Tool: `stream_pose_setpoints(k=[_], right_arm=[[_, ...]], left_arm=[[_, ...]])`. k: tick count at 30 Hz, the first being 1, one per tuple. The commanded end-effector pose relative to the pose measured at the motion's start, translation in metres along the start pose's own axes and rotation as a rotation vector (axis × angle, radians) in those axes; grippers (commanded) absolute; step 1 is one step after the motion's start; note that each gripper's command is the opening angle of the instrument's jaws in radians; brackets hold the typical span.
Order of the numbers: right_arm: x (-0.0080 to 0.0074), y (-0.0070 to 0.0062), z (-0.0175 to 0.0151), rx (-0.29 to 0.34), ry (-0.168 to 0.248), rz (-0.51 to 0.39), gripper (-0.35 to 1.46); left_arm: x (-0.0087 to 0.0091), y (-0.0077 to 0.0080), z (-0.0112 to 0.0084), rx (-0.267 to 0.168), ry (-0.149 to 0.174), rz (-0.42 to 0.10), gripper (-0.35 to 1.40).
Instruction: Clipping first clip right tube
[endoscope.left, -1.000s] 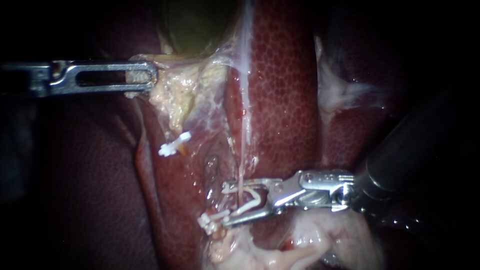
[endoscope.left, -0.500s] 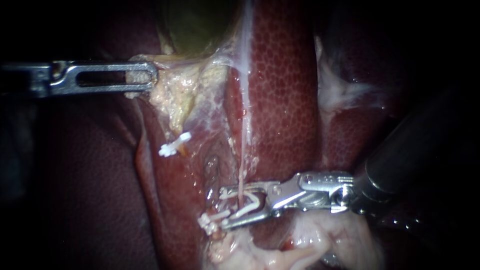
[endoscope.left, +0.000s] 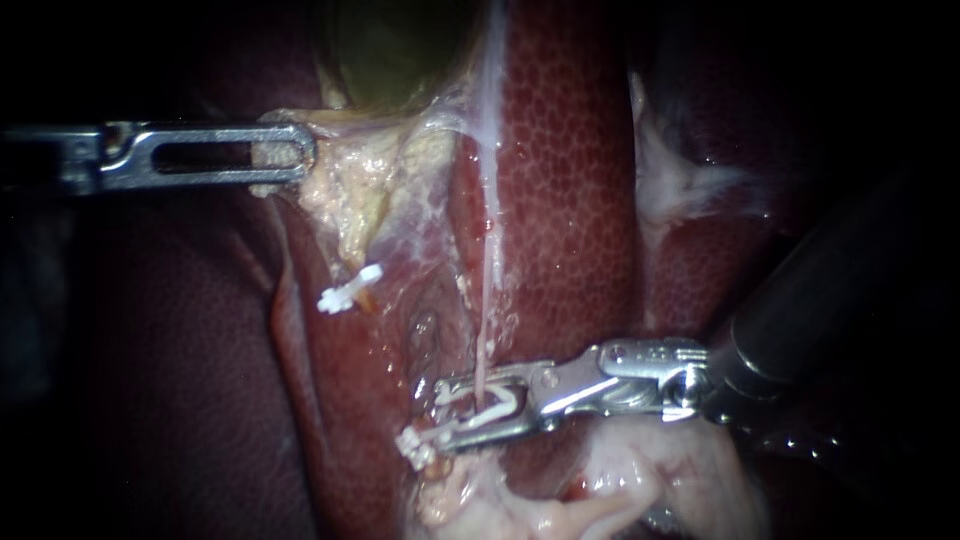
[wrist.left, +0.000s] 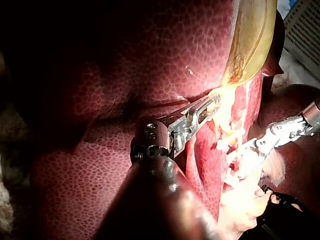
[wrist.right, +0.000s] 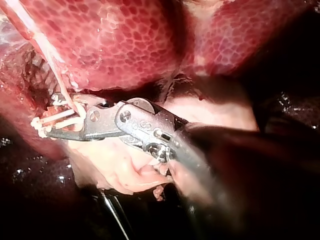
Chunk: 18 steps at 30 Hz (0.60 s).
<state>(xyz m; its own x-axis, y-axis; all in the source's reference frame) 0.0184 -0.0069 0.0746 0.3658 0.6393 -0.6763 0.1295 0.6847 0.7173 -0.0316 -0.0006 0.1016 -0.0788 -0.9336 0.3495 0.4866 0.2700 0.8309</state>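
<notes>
– Squeezing now? The right instrument (endoscope.left: 448, 412) has its jaws on either side of the right tube (endoscope.left: 487, 280), at the tube's end farthest from the gallbladder (endoscope.left: 400, 50), and they grip the white clip (endoscope.left: 497, 405) loaded between them
– Gripping it, yes, but I judge the clip not yet locked: a gap shows between its legs, with the tube crossing through. Where does the tube run?
– From under the gallbladder, straight away from it over the liver (endoscope.left: 570, 180), thin, pale and taut
– And the left instrument (endoscope.left: 290, 155)?
– Its jaws are clamped on the pale fatty tissue (endoscope.left: 350, 190) just beside the gallbladder's lower edge; that pull seems to put the tube under stretch
– Then hold it steady. To do this well, see both clip tips past the tube, set the clip square across it, and close slowly without dragging it away from the gallbladder; so thin a strand could tear
– A second white clip (endoscope.left: 349, 290) sits about halfway from the gallbladder to these jaws, and a third white clip (endoscope.left: 413, 445) lies just beyond the jaw tips
– Stay off the third; touching it could foul the closure. The right wrist view shows the tube (wrist.right: 55, 75) well inside the clip, so I'd judge the placement sound
</notes>
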Motion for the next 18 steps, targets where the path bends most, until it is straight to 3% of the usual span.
stream_pose_setpoints(k=[1, 7, 15, 18], right_arm=[[0.0, 0.0, 0.0, 0.003, 0.0, 0.006, 0.21], [-0.0003, 0.0, 0.0002, 0.021, -0.002, 0.02, 0.06], [-0.0008, -0.0002, 0.0004, 0.043, -0.008, 0.044, -0.35], [-0.0006, -0.0003, 0.0003, 0.044, -0.008, 0.045, -0.35]], left_arm=[[0.0, 0.0, 0.0, 0.0, 0.0, 0.0, -0.35], [0.0, 0.0, 0.0, 0.0, 0.0, 0.0, -0.35], [0.0, 0.0, 0.0, 0.0, 0.0, 0.0, -0.35], [0.0, 0.0, -0.0001, 0.0, 0.0, 0.0, -0.35]])
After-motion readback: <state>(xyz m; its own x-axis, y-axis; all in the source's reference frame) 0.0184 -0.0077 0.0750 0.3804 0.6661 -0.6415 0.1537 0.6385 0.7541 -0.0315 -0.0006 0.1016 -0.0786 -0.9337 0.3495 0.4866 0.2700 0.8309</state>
